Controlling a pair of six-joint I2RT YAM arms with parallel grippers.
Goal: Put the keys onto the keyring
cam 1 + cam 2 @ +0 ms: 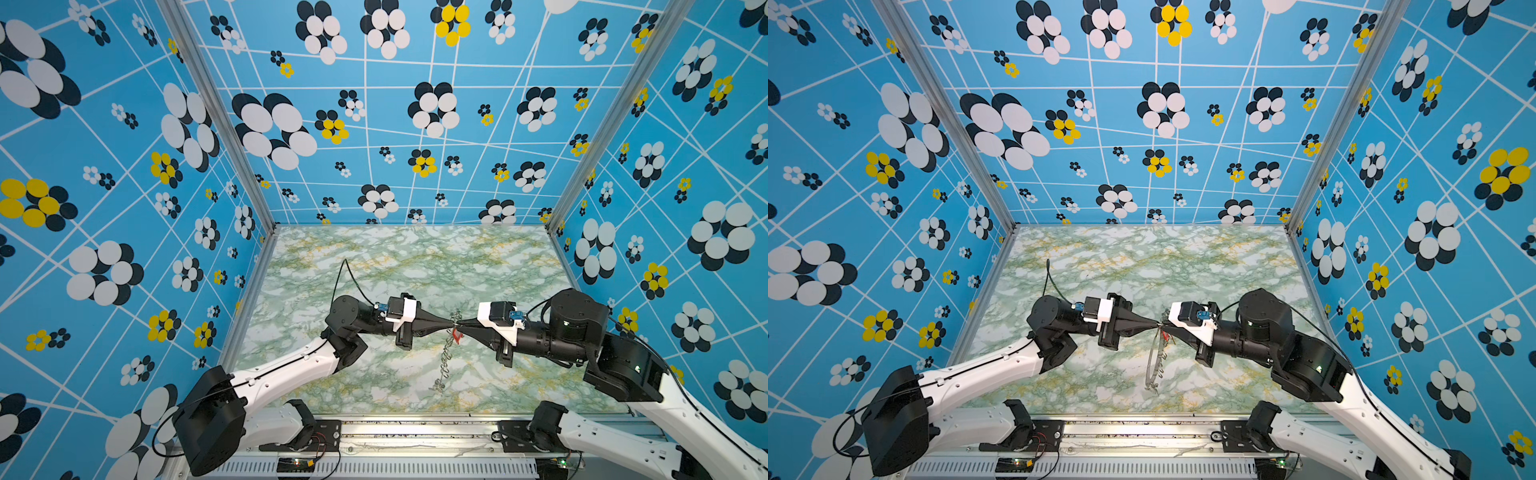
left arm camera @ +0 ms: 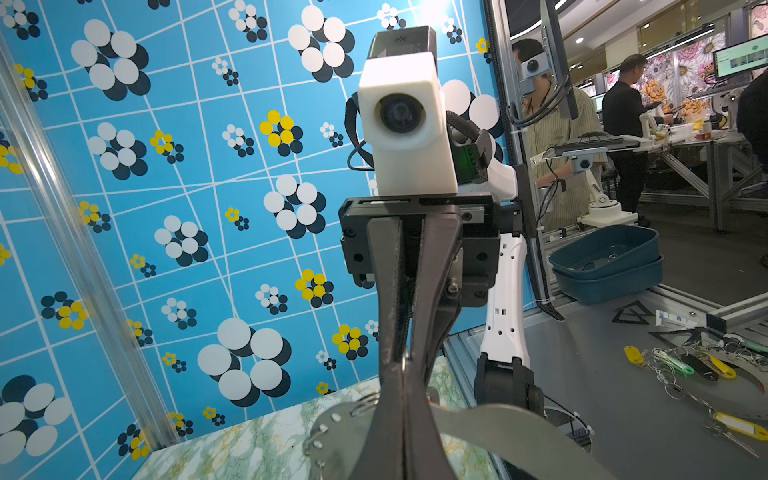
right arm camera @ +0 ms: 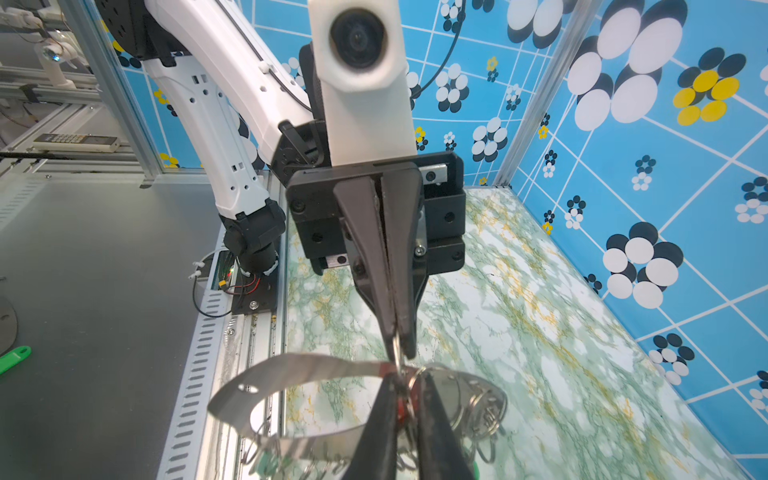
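Note:
The keyring [image 1: 446,361] is a grey metal crescent with small silver rings. It hangs above the marble table between both arms in both top views [image 1: 1149,365]. My left gripper [image 1: 451,325] is shut on one small ring at the crescent's upper end, seen at its tips [image 3: 398,351]. My right gripper [image 1: 460,326] meets it tip to tip. Its fingers [image 3: 436,419] are closed on a red key tag [image 3: 401,409] and a wire loop beside the plate [image 3: 299,365]. A teal tag [image 3: 266,461] hangs on the crescent's lower rings.
The marble table [image 1: 374,270] has blue patterned walls on three sides. A metal rail [image 1: 415,432] carries both arm bases along the front. Outside the cell lie a green tag [image 3: 14,359], another ring with several tags [image 2: 698,365] and stacked blue bins [image 2: 606,266].

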